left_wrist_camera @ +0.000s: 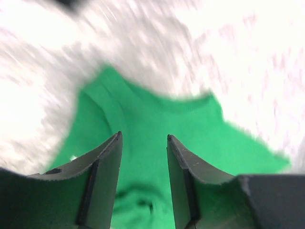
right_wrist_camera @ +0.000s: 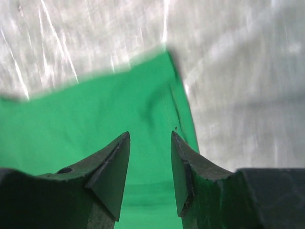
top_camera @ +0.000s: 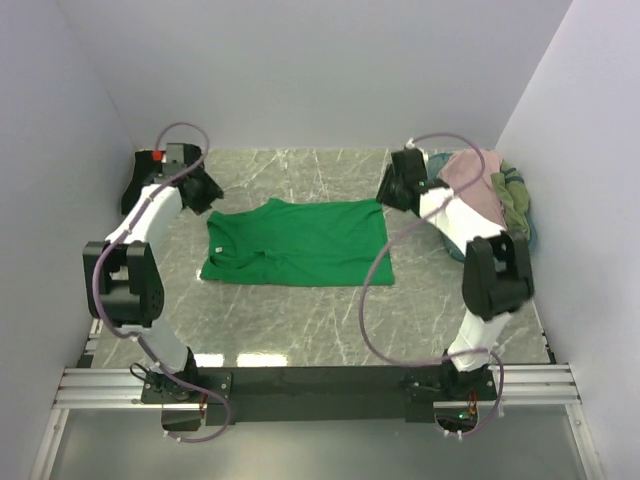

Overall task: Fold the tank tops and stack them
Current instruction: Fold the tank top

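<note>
A bright green tank top (top_camera: pixel 298 242) lies spread flat on the marble table, straps to the left. My left gripper (top_camera: pixel 208 198) hovers at its far left corner; in the left wrist view the jaws (left_wrist_camera: pixel 143 138) stand open and empty above the green cloth (left_wrist_camera: pixel 152 124). My right gripper (top_camera: pixel 388 192) hovers at its far right corner; in the right wrist view the jaws (right_wrist_camera: pixel 150 136) stand open and empty over the green cloth (right_wrist_camera: pixel 95 119). Dusty pink (top_camera: pixel 478 180) and olive (top_camera: pixel 512 200) tops lie heaped at the far right.
A teal basket (top_camera: pixel 530 235) under the heap of tops stands against the right wall. Grey walls close in the table on the left, back and right. A black block with a red mark (top_camera: pixel 150 165) sits at the far left corner.
</note>
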`<state>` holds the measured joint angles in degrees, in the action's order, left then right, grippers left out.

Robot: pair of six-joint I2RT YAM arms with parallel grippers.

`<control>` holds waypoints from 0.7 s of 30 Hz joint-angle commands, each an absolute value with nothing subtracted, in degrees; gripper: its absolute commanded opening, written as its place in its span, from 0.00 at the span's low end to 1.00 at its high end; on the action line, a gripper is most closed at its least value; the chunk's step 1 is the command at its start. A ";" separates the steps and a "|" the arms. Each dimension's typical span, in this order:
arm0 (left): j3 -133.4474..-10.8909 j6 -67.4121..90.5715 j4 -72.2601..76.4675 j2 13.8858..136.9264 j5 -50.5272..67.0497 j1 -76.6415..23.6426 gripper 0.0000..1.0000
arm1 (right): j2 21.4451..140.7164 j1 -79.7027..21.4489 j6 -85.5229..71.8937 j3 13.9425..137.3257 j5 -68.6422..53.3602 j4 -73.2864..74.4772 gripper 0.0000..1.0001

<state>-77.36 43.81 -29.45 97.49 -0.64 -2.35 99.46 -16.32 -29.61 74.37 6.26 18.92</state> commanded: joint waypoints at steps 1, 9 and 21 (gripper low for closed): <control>-82.08 44.56 -30.76 102.91 -6.06 -0.18 0.47 | 107.03 -14.59 -23.48 84.18 2.73 21.35 0.47; -95.69 36.39 -31.19 115.03 7.01 1.49 0.52 | 120.05 -12.84 -17.76 97.11 1.67 26.54 0.48; -104.14 32.35 -24.78 123.39 13.54 -6.32 0.52 | 124.63 -12.31 -16.44 101.69 1.23 27.42 0.49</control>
<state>-100.36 35.70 -27.07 121.19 12.45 -2.76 123.33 -12.69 -18.06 98.43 0.84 26.83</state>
